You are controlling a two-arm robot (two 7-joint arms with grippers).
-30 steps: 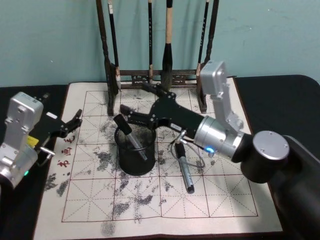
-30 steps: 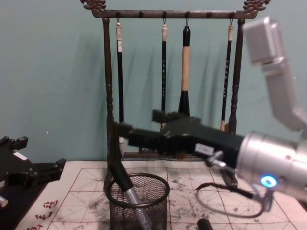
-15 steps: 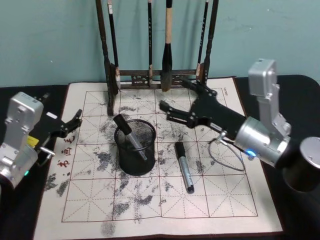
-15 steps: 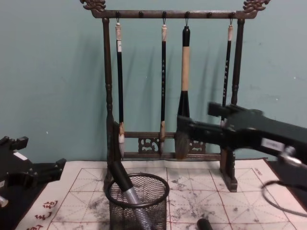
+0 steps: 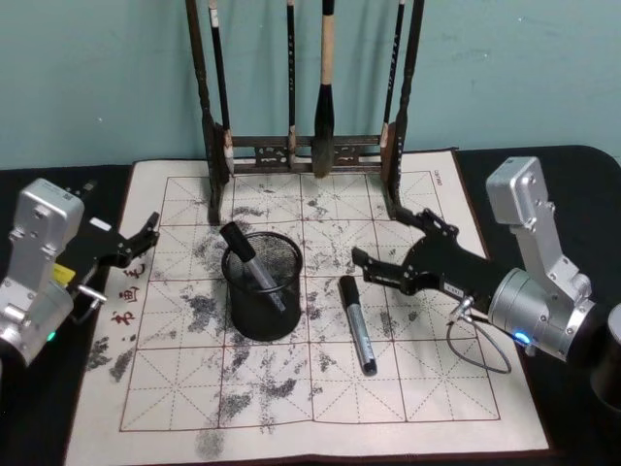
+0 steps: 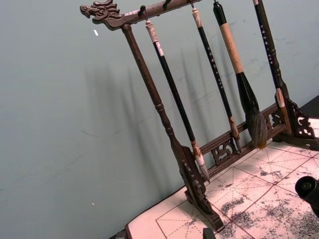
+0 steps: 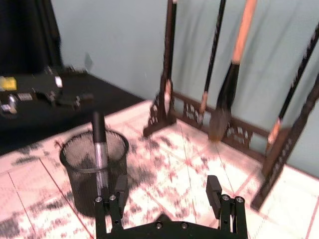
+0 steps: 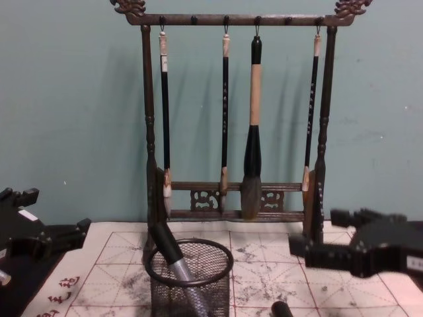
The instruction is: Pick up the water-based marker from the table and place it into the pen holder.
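Note:
The black mesh pen holder (image 5: 262, 303) stands on the practice mat, left of centre. A black-capped, grey-barrelled marker (image 5: 250, 264) leans inside it, cap up, also seen in the chest view as marker (image 8: 173, 256) in the pen holder (image 8: 190, 281). A second marker (image 5: 356, 325) lies flat on the mat to the holder's right. My right gripper (image 5: 393, 241) hovers open and empty beyond that marker, well right of the holder; its wrist view shows the gripper (image 7: 167, 191) facing the holder (image 7: 94, 162). My left gripper (image 5: 146, 248) rests open at the mat's left edge.
A tall dark wooden brush rack (image 5: 301, 150) with several hanging brushes stands along the mat's far edge, behind the holder. The ink-stained gridded mat (image 5: 291, 398) lies on a black table. A loose cable loop (image 5: 480, 354) hangs under my right wrist.
My right gripper has drawn back from above the pen holder to the right and lower, open and empty. The marker stays leaning in the holder. The left arm has not moved.

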